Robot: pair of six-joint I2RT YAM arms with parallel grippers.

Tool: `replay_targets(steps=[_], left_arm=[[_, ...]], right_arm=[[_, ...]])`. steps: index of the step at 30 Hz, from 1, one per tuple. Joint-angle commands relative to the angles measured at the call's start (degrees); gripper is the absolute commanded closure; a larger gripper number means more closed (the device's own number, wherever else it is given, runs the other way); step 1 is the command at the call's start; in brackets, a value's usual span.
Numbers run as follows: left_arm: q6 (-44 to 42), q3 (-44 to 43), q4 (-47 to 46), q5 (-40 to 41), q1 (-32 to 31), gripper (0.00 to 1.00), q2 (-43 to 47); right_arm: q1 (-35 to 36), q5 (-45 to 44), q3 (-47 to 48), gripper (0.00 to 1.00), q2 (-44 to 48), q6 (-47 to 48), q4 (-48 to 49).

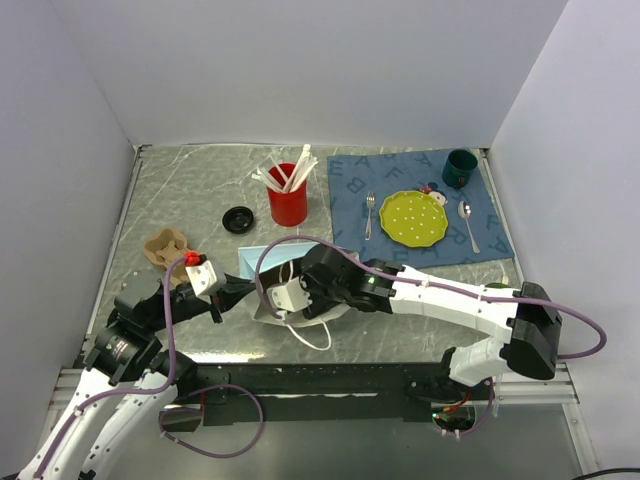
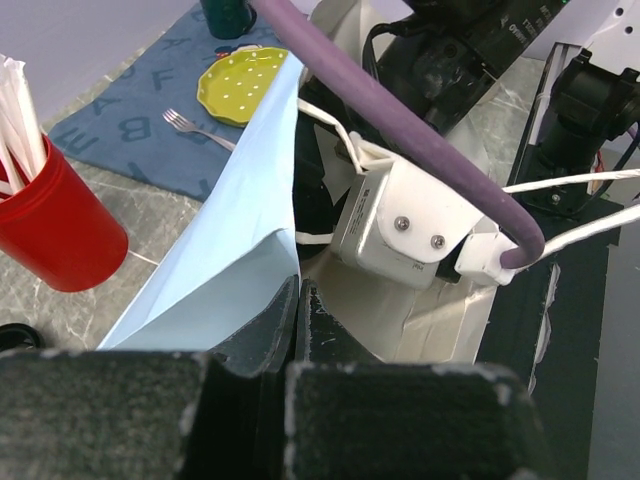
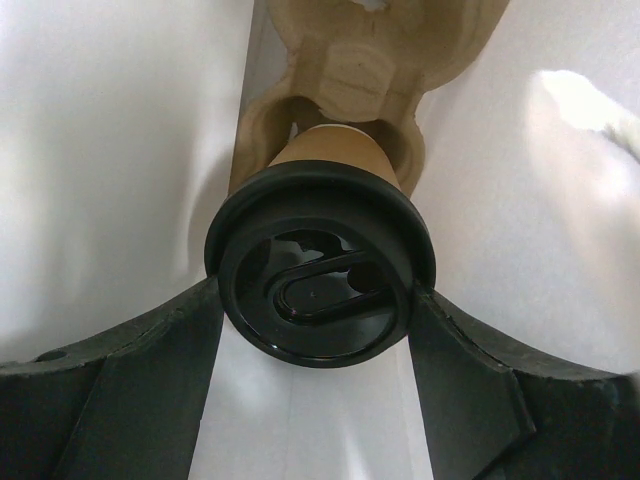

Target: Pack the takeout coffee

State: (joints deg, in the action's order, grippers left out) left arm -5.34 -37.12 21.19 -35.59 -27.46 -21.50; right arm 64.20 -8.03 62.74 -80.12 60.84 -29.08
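The takeout coffee (image 3: pixel 318 200), a brown paper cup with a black lid, sits between my right gripper's (image 3: pixel 315 300) fingers, which touch the lid on both sides. Its base rests in a tan pulp carrier (image 3: pixel 370 50) inside the white-lined bag. The light blue paper bag (image 1: pixel 258 258) stands upright at the table's front centre, and my right arm reaches into its mouth. My left gripper (image 2: pixel 296 300) is shut on the bag's edge (image 2: pixel 225 270) and holds the mouth open. It also shows in the top view (image 1: pixel 230 290).
A red cup of white utensils (image 1: pixel 288 200) and a loose black lid (image 1: pixel 239 218) stand behind the bag. Another tan pulp carrier (image 1: pixel 165 247) lies at the left. A blue placemat (image 1: pixel 350 190) at the back right holds a yellow plate (image 1: pixel 415 217), fork, spoon and green mug (image 1: pixel 460 167).
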Motion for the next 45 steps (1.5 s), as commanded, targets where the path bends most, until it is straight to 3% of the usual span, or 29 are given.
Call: replay_targets(steps=[1, 12, 17, 18, 21, 22, 24, 29, 31, 35, 40, 45], left_arm=[[-1.2, 0.2, -4.8, -2.8, -0.4, 0.99, 0.4], [-0.4, 0.6, -3.3, -3.0, -0.7, 0.99, 0.8], [-0.6, -0.8, -0.1, 0.9, -1.6, 0.98, 0.3], [-0.2, -1.1, 0.9, 2.4, -1.7, 0.94, 0.1], [2.2, -3.6, 3.1, 10.1, -1.8, 0.57, -0.5], [2.8, -4.7, 5.6, 12.1, -1.8, 0.37, -0.7], [4.9, -8.2, 8.4, 16.0, -1.8, 0.32, -1.4], [14.3, -15.9, 13.9, 20.2, -1.8, 0.30, -1.6], [19.5, -17.6, 15.3, 27.5, -1.8, 0.27, -3.1], [40.8, -25.3, 27.7, 35.2, -1.8, 0.27, -12.1], [40.8, -31.9, 37.9, 33.2, -1.8, 0.35, -24.3], [45.9, -32.6, 40.8, 35.1, -1.8, 0.38, -21.0]], right_arm=[[-1.0, 1.7, 2.2, 0.66, -1.3, 1.9, 2.9], [-2.0, 4.1, -0.1, 0.66, -2.2, 1.3, 6.8], [-2.3, 5.7, 0.7, 0.66, -3.1, 0.3, 6.5], [-2.3, 5.7, 0.8, 0.66, -3.0, 0.0, 6.2], [-2.3, 5.6, 1.0, 0.66, -2.4, -1.2, 5.6], [-2.2, 5.3, 1.1, 0.66, -2.2, -1.5, 5.3], [-2.2, 5.6, 1.2, 0.66, -1.8, -2.7, 5.0], [-2.1, 5.9, 1.4, 0.66, -1.6, -4.2, 5.5], [-1.9, 5.9, 1.6, 0.67, -1.6, -5.2, 6.1], [-1.8, 5.9, 3.1, 0.67, -2.6, -6.5, 5.7], [-1.6, 6.8, 2.6, 0.67, -2.0, -7.3, 5.9], [-1.6, 6.8, 1.9, 0.67, -1.5, -8.3, 6.2]])
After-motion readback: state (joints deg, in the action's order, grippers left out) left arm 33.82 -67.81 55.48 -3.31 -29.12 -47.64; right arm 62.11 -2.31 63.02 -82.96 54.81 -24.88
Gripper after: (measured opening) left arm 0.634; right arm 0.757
